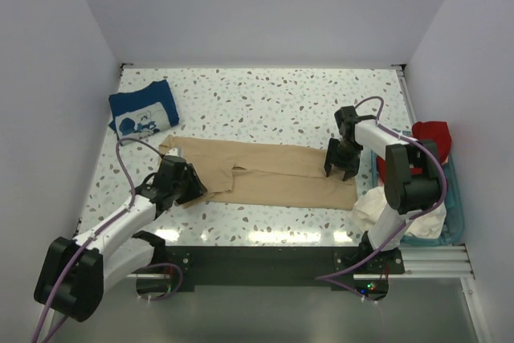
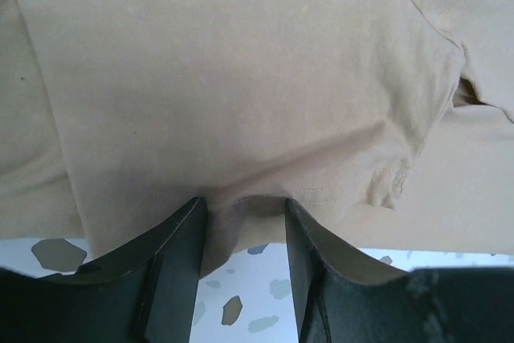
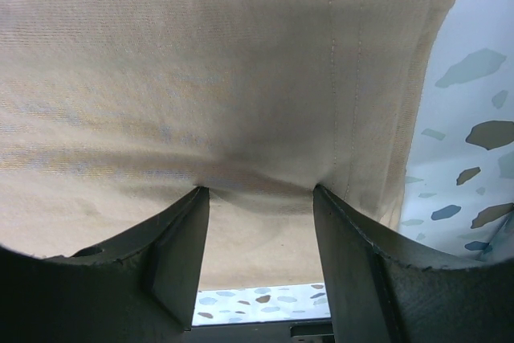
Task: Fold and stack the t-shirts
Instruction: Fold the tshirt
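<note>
Tan t-shirt (image 1: pixel 273 173) under left end effector (image 1: pixel 196 186) and right end effector (image 1: pixel 341 168), navy t-shirt (image 1: pixel 143 110) visible only overhead

The white desk (image 1: pixel 281 98), speckled grey and dark, carries 2 t-shirts. A tan t-shirt (image 1: pixel 273 173) lies crosswise towards the front edge, laid out as a long band. A navy t-shirt (image 1: pixel 143 110) with a white print lies folded by the far left corner, near the tan one's left end.
</note>
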You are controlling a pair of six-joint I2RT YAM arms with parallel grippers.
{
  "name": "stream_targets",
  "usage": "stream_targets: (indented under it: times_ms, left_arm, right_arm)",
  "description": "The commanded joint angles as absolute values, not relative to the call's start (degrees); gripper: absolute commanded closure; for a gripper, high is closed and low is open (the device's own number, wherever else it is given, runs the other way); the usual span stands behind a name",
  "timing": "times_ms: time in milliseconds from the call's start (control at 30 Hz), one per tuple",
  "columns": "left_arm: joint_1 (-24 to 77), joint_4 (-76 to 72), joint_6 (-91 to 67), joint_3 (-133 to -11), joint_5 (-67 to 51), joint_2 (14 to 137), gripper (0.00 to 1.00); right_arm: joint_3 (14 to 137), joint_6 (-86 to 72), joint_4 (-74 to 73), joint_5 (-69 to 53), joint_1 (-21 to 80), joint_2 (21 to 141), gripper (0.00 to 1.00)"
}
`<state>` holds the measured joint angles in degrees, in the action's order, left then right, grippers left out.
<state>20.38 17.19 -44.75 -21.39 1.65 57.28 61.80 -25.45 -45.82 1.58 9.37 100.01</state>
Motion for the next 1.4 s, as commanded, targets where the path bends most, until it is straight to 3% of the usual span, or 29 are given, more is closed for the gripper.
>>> stream_targets:
  times_ms: [0,233,367,533,833,1367]
  left_arm:
    - [20.74,15.03,-46.23,-19.95,-2.01,54.85,0.51]
    - [20.05,15.9,-46.32,-20.03,-3.43,50.8,0.49]
    - [15.92,17.75,-42.03,-27.65,-1.77,53.69,0.47]
    - [5.65,17.15,-30.44,-38.3,3.15,63.53,0.47]
    - [-2.8,11.69,-20.05,-54.74,7.91,83.83,0.55]
    - [-4.31,6.33,-22.15,-57.92,2.99,98.17,0.64]
  right_arm:
    - [62.84,-25.05,-46.14,2.11,9.49,99.93,0.42]
    - [63.1,-25.4,-45.88,1.76,9.49,100.37,0.42]
    - [63.72,-24.96,-46.58,2.2,9.49,100.2,0.42]
    - [64.25,-25.13,-46.93,1.85,9.49,99.32,0.42]
    - [63.63,-25.75,-46.67,2.98,9.41,98.97,0.42]
    - [64.51,-26.37,-47.55,4.39,9.49,100.11,0.42]
